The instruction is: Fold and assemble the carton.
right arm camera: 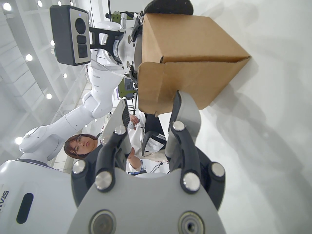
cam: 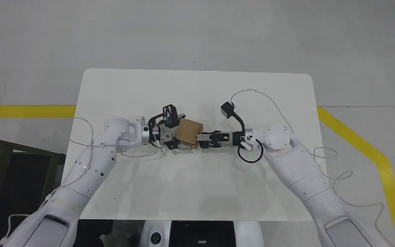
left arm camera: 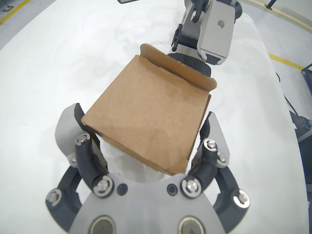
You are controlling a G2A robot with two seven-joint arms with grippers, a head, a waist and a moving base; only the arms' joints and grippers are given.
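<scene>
The brown carton [cam: 187, 131] is held up above the middle of the white table [cam: 123, 92], between the two arms. My left gripper [left arm camera: 143, 125] is wide open around the carton [left arm camera: 148, 120], with one finger [left arm camera: 80, 120] on each side wall near its closed end. At the opposite end a flap [left arm camera: 180, 70] stands up. My right gripper [right arm camera: 151, 101] is open at that end. One of its fingers [right arm camera: 185, 108] rests against the carton's flap [right arm camera: 170, 86], and the flap's corner sits in the gap. The right gripper [left arm camera: 204, 60] has a black pad behind the flap.
Thin white cables [cam: 271, 102] trail over the table behind the right arm. A person [right arm camera: 82, 144] sits in the room behind, away from the carton. The table's bare surface stretches on all sides of the carton.
</scene>
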